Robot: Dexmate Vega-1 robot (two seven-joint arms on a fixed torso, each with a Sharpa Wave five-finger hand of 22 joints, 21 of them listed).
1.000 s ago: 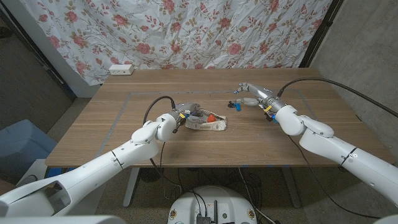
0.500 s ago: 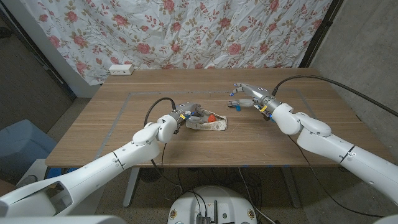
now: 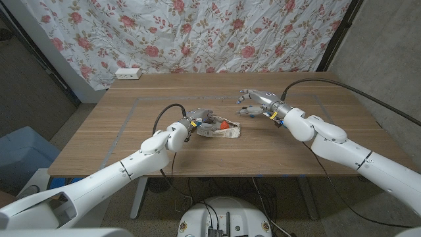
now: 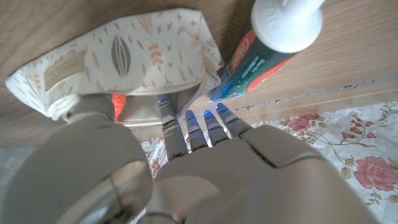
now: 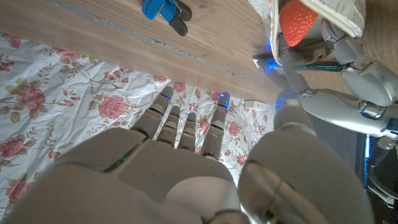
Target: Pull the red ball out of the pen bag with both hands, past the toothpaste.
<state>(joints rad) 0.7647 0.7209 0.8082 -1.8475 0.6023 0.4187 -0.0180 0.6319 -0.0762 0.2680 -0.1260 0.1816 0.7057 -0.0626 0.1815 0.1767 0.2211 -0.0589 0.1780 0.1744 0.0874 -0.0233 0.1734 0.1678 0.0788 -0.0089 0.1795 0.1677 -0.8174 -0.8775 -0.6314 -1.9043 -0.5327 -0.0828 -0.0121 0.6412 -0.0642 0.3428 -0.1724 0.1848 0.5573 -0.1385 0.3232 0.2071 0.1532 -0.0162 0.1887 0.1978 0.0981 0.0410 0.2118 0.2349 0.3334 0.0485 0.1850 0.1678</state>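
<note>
While the left hand (image 3: 197, 121) grips the pen bag (image 3: 220, 131) by its end, the red ball (image 3: 224, 124) sits in the bag's mouth; the right hand (image 3: 253, 102), fingers spread, hovers beyond it.

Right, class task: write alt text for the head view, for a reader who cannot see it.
At a wooden table, the robot's left hand holds the open pen bag with the red ball showing inside. The right hand hovers open nearby, fingers spread.
</note>
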